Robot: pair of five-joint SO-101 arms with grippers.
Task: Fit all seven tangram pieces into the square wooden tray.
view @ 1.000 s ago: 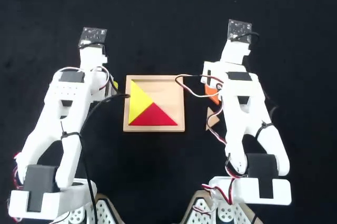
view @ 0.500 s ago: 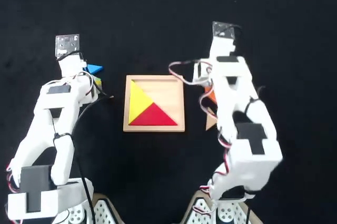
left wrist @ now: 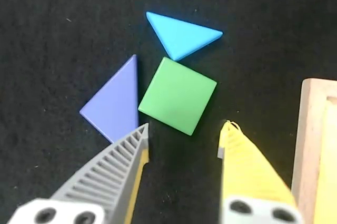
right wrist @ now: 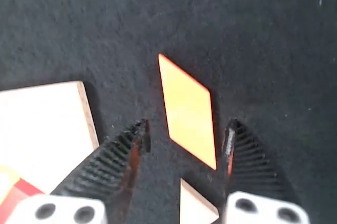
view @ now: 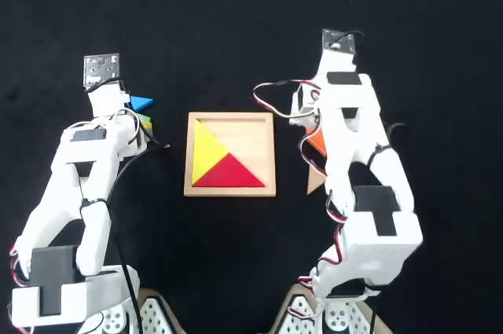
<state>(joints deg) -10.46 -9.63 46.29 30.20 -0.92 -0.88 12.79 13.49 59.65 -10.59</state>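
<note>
The square wooden tray (view: 251,131) lies mid-table and holds a yellow triangle (view: 206,151) and a red triangle (view: 229,172). My left gripper (left wrist: 184,132) is open, hanging over the green square (left wrist: 177,95), with a purple triangle (left wrist: 114,103) and a blue triangle (left wrist: 181,35) beside it. The blue triangle (view: 141,103) also peeks out by the left arm in the high view. My right gripper (right wrist: 185,129) is open, its fingers on either side of the orange parallelogram (right wrist: 187,110). A pale wooden-coloured piece (right wrist: 196,207) lies just near it, seen as a tan tip (view: 315,184) in the high view.
The tray's edge (left wrist: 316,145) sits close to my left gripper's yellow finger, and its corner (right wrist: 47,124) lies beside my right gripper. Black cloth covers the table, with open room toward the far side and the outer sides.
The left arm swung outward, uncovering the blue triangle, then held still. The right arm moved a little toward the near side and has since shifted slightly over the orange piece.
</note>
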